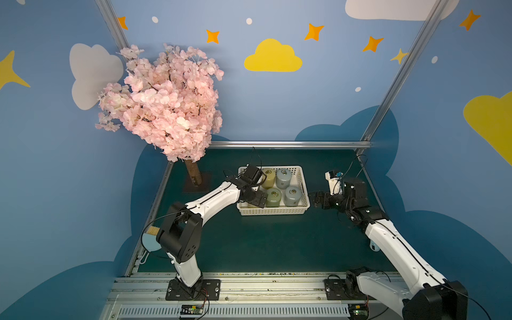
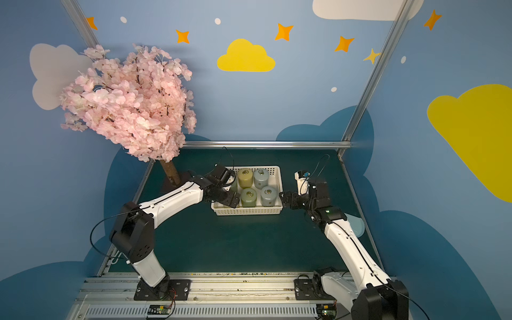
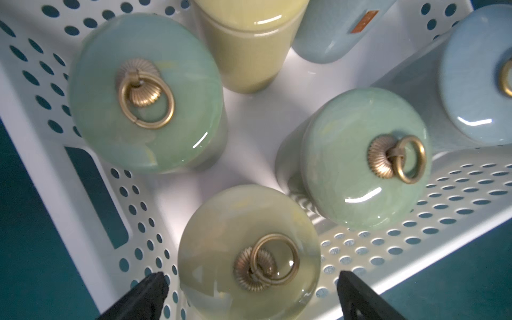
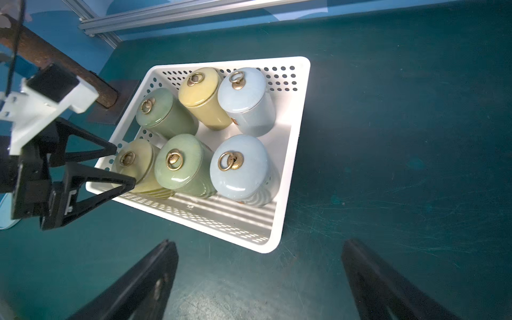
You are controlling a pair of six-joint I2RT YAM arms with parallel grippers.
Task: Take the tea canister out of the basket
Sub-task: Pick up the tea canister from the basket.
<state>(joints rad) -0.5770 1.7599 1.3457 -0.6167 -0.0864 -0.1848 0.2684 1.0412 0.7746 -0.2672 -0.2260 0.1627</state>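
The white perforated basket (image 1: 273, 212) (image 4: 293, 155) sits mid-table and holds several ring-lidded tea canisters, all upright: green, yellow and pale blue. My left gripper (image 3: 250, 278) (image 1: 260, 199) hangs open over the basket's front left corner. Its two black fingertips stand on either side of the olive-yellow canister (image 3: 249, 257) (image 4: 133, 163), a little apart from its lid. A green canister (image 3: 365, 158) stands next to it. My right gripper (image 4: 259, 249) (image 2: 282, 198) is open with nothing in it. It hovers above the bare mat just off the basket's right front corner.
A pink blossom tree (image 1: 163, 102) on a brown trunk (image 1: 195, 177) stands at the back left, close to the basket. An aluminium rail (image 1: 291, 144) bounds the far edge of the green mat (image 1: 263, 243). A pale blue object (image 2: 357, 225) lies at the right edge.
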